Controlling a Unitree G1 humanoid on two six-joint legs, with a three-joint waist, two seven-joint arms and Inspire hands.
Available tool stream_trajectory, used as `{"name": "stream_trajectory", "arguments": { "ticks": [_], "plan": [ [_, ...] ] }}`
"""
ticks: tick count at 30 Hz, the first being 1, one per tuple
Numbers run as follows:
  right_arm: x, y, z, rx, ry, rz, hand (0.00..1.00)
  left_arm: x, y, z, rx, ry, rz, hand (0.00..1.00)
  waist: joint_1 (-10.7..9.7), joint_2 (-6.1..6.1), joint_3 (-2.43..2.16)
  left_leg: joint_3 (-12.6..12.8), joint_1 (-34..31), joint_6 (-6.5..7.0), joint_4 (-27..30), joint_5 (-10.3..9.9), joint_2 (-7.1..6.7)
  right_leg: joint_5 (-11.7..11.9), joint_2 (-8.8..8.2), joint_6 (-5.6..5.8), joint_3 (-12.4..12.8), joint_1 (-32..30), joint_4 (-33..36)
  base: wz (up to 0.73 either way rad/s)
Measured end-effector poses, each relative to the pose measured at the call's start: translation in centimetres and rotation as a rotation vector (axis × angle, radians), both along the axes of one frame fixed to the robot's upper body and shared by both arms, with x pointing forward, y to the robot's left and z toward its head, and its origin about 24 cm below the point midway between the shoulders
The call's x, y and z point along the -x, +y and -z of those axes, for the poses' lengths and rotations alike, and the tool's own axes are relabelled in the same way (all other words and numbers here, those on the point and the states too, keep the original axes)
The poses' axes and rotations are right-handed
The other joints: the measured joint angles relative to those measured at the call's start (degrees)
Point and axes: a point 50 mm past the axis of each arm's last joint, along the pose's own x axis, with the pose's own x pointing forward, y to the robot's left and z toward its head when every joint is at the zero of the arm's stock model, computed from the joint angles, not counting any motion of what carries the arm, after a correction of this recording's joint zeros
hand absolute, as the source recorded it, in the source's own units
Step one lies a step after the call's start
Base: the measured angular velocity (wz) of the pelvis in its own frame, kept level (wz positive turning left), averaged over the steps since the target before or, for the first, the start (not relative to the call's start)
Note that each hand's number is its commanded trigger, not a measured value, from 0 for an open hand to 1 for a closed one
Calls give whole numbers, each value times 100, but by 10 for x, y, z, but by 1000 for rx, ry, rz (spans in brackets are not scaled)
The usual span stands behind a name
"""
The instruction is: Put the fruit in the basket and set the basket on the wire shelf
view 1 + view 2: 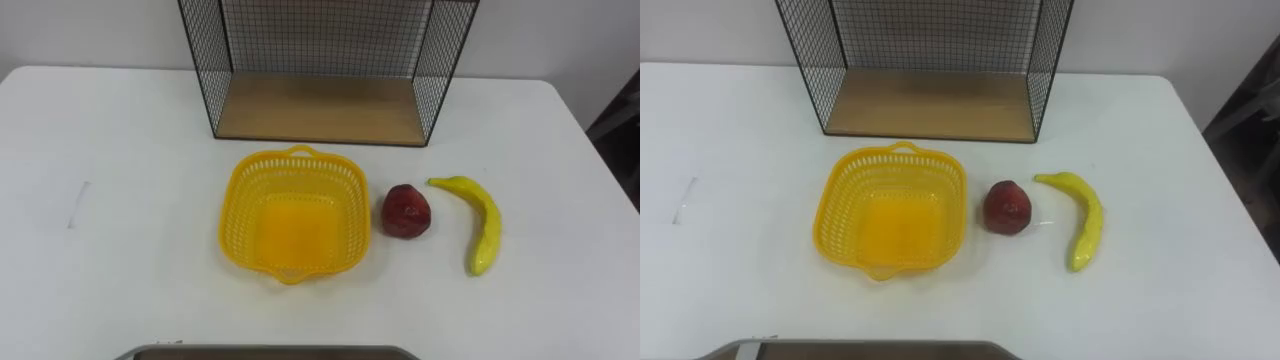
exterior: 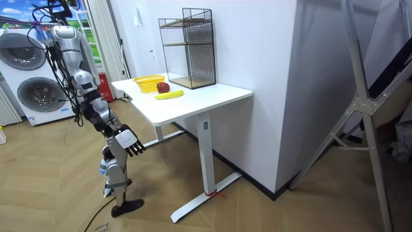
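As the basket point(image 1: 240, 200) stands empty on the table point(image 1: 120, 150), the task is judged to be at its first step, with no fruit loaded yet. The basket sits upright just in front of the shelf point(image 1: 320, 105), open side up. A red fruit point(image 1: 406, 211) lies just beside the basket on the robot's right, apart from its rim. A banana point(image 1: 482, 222) lies further right, near the red fruit but not touching it, its length running away from the robot. In the room view the robot stands at the table's edge with what I take, by its body, to be the right hand point(image 2: 128, 140) hanging below the tabletop, fingers loosely spread and holding nothing. The next move, in my judgement, is to raise that hand over the table, close it on the red fruit, carry it over the rim and release it inside. The fruit is round and may roll if nudged, and the light basket may slide if struck
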Motion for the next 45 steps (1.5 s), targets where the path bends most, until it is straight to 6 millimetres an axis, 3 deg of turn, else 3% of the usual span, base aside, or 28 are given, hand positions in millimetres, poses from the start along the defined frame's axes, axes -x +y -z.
{"name": "stream_trajectory", "arguments": {
  "ticks": [14, 26, 32, 40, 45],
  "plan": [
    [1, -1, 0, 3, 2, 15, 0, 0, 0, 0, 14, -8, -26, 0, -7, -33, 1, -3, 41, 0, -27, 0, 1, 0, 3, 0, 15, 10, 9, 0],
    [15, -3, 2, -17, 25, 230, 0, -1, 0, 0, -6, -30, -62, 0, -5, -132, 33, 24, 142, -1, -38, -2, 4, 1, 10, -1, 65, 94, 8, -1],
    [31, -13, 1, -2, 24, 519, 0, 2, 2, 0, -25, -43, -112, 0, -54, -98, 20, 124, 148, -1, -41, -2, 10, 1, 24, -1, 161, 77, 20, -5],
    [21, -33, -6, -22, -126, 1027, 0, 2, 9, -3, -69, -91, -163, 0, -372, -91, 14, 179, 205, 0, -95, -2, 11, 1, 31, -1, 219, 49, 20, -3],
    [17, -62, -20, 51, -242, 1323, 0, 5, 18, -7, -110, -128, -218, 0, -560, -58, -28, 351, 319, 2, -195, 0, 12, -7, 44, 9, 405, -4, 87, -19]
  ]
}}
